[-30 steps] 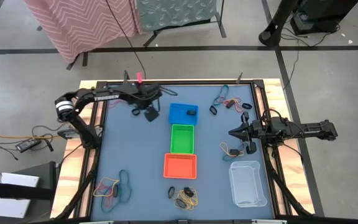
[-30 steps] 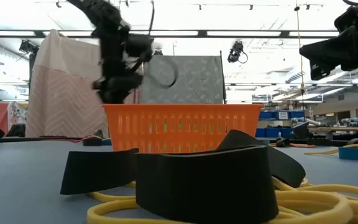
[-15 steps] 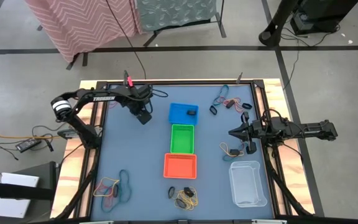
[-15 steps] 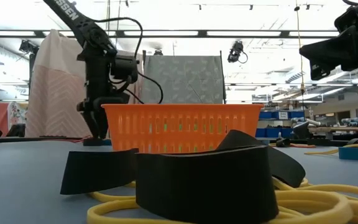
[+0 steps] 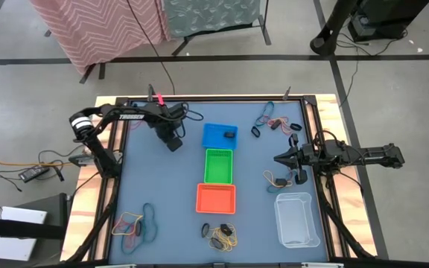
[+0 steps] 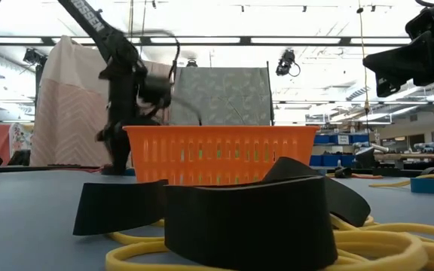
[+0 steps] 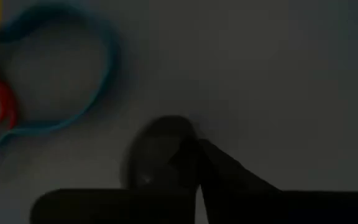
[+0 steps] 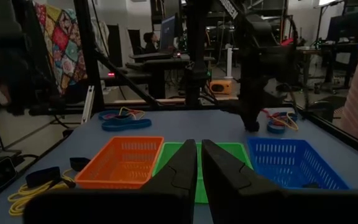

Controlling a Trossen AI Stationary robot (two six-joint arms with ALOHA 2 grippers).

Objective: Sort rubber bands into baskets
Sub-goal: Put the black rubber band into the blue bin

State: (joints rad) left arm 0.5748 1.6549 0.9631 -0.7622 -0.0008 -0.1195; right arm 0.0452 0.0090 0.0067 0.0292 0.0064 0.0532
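Observation:
My left gripper (image 5: 173, 142) is down at the table's far left, beside the blue basket (image 5: 216, 138), and is shut on a black rubber band (image 7: 157, 152). Blue, red and yellow bands (image 7: 55, 118) lie just beyond it. The blue basket holds one black band (image 5: 230, 135). The green basket (image 5: 218, 165) and orange basket (image 5: 216, 198) stand in a row nearer the front. My right gripper (image 5: 278, 158) hovers shut over the right side, nothing between its fingers (image 8: 188, 165). The clear tub (image 5: 296, 218) stands at the near right. My left gripper comes at the black rubber band from above, pointing down, and its shut fingertips (image 7: 216, 171) meet on one end of the small loop (image 7: 182, 140). The rest of the loop lies flat on the table beyond the fingertips.
Loose piles of bands lie at the far right (image 5: 274, 123), under my right gripper (image 5: 277, 179), at the near left (image 5: 136, 223) and at the near middle (image 5: 220, 237). Black and yellow bands (image 6: 247, 218) fill the low view's foreground before the orange basket.
My left gripper has come down from above the table onto its surface and moved a little toward the left edge, away from the blue basket, where it has shut on the black band. My right arm has kept still.

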